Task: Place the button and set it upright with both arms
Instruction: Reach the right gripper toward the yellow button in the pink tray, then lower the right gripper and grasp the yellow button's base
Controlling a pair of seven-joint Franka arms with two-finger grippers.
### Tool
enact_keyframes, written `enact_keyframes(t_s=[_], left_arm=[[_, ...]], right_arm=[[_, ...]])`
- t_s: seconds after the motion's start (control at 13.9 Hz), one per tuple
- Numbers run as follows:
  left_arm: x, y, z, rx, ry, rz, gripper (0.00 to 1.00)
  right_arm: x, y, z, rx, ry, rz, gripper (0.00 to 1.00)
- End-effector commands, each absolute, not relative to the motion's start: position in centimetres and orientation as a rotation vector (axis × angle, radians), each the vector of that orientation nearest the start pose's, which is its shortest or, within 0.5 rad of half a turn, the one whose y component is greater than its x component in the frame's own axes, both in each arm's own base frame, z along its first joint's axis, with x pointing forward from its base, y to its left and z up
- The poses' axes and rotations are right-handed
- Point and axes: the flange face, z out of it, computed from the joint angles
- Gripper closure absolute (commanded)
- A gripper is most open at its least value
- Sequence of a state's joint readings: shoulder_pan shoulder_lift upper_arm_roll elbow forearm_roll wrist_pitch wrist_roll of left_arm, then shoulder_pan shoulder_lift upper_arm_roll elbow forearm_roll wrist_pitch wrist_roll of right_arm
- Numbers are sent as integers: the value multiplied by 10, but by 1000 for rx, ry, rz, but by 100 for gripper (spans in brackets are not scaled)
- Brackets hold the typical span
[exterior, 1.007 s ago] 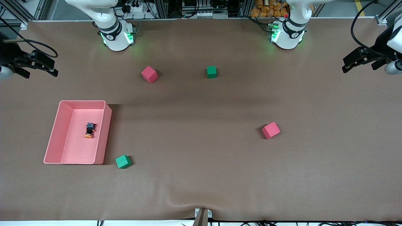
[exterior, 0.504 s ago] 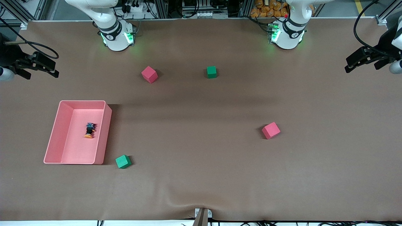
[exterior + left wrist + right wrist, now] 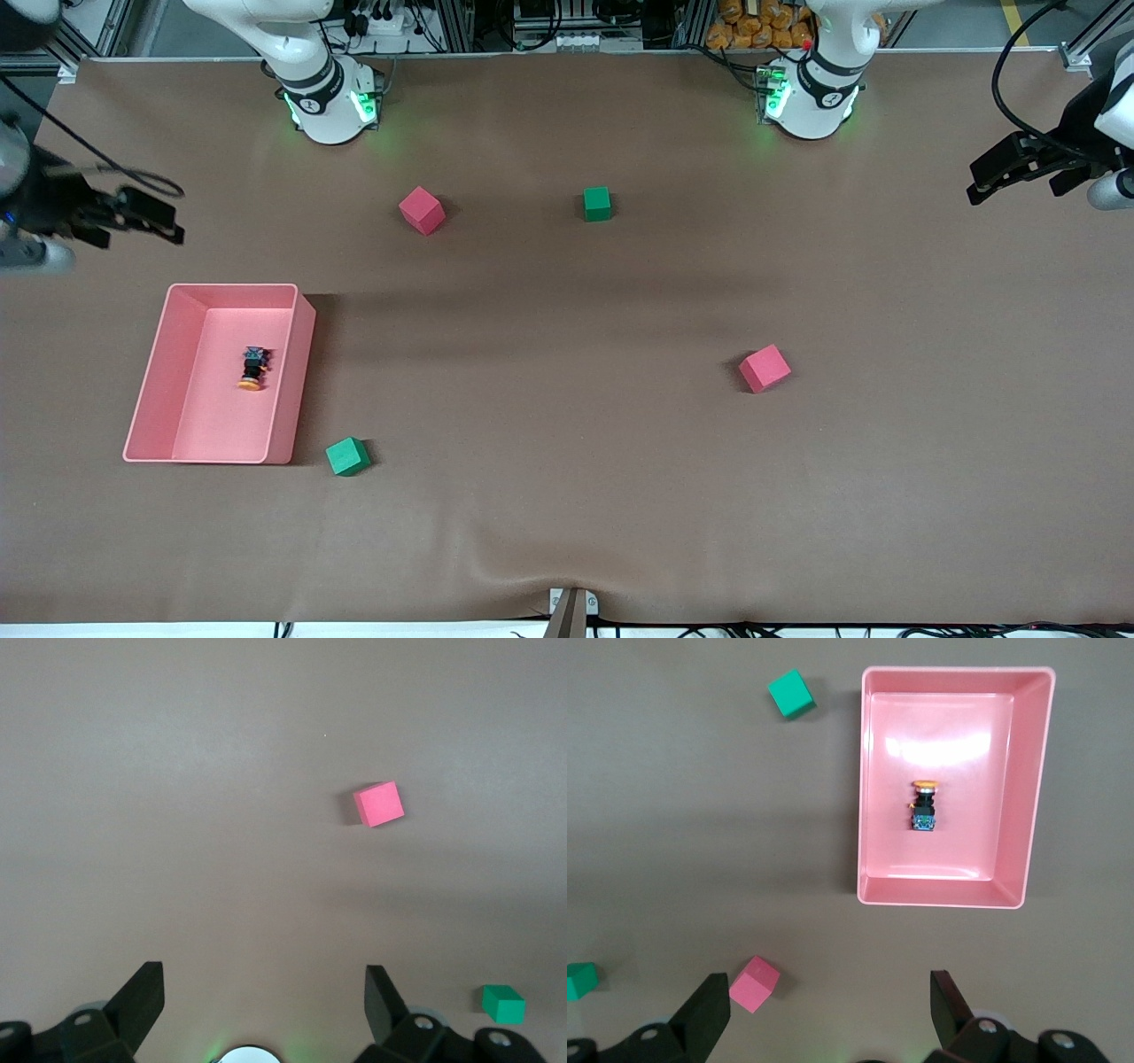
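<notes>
Brown worktop (image 3: 567, 496): small orange-capped black button (image 3: 252, 368) lies toppled in the pink plastic tray (image 3: 151, 381); right pincer (image 3: 133, 217) and left pincer (image 3: 1005, 168) hover released, ready to fetch it.

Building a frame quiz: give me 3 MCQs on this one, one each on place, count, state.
1. Where is the button?
A. on a pink cube
B. in the pink tray
C. on the bare table

2. How many foam cubes are on the table?
A. two
B. three
C. four

3. How does the button lie?
A. on its side
B. upright
C. held in a gripper

Key:
1 B, the front and right wrist views show it on the tray's floor.
2 C, two pink and two green.
3 A, cap and body lie along the tray floor; the right gripper and left gripper are open and hold nothing.
</notes>
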State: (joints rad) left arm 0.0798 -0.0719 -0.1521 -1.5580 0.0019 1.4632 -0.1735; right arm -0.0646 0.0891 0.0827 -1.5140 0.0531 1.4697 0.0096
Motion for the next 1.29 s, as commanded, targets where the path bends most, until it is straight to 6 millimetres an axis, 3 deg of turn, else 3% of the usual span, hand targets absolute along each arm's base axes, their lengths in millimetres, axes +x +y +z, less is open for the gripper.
enact_keyframes(t_s=[0.0,0.22,0.65,0.86,1.08,1.22], left_arm=[[518,-41,660,-3126,-121,55,0],[518,-41,660,-3130,-122,58,0],[517,-40,661,-3137,-121,59,0],[516,-40,662,-3136,-119,57,0],[516,-42,662,-3137,-117,57,0],[516,-42,660,-3136,-114,64,0]], right_arm=[[593,5,548,-3071,5,302,0],[618,0,494,-3093,7,346,0],[627,-15,365,-3085,30,318,0],[635,-28,332,-3076,1,315,0],[639,-58,303,-3066,-104,296,0],[641,-68,287,-3069,-97,287,0]])
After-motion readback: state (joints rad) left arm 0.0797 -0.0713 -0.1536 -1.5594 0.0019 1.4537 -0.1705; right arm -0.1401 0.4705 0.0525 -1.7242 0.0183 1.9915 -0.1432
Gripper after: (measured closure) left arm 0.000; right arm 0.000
